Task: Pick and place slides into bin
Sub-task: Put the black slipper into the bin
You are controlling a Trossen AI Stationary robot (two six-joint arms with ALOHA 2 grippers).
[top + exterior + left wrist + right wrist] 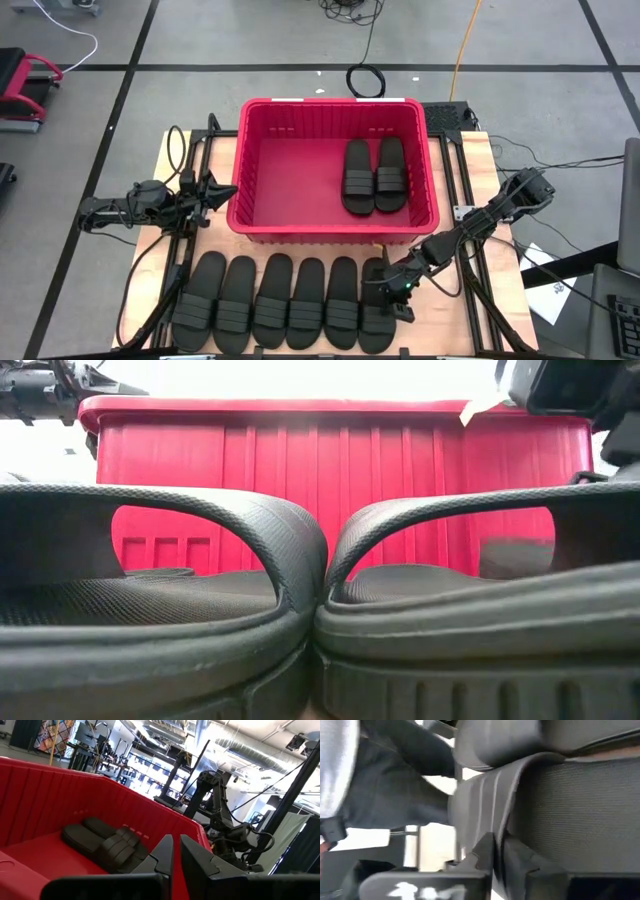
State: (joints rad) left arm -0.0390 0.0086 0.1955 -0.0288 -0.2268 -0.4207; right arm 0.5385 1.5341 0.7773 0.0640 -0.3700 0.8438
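Observation:
Several black slides (290,300) lie side by side, soles down, along the table's near edge. Two more slides (375,175) rest on the floor of the red bin (330,103), at its right side, and also show in the left wrist view (105,845). My right gripper (386,286) is down at the rightmost slide (376,322) of the row and is shut on its strap. My left gripper (226,188) waits shut beside the bin's left wall, above the table. My right gripper pinches the ribbed strap (487,805) of the rightmost slide between its two fingers, at the strap's edge (501,834). The fingers slant down from the table's far right side. The slide lies flat with its sole on the table.
The bin fills the middle of the table, with free floor in its left half (285,185). Frame rails (455,200) run along both sides of the table. In the low view two slides (300,610) stand close before the bin's front wall (340,470).

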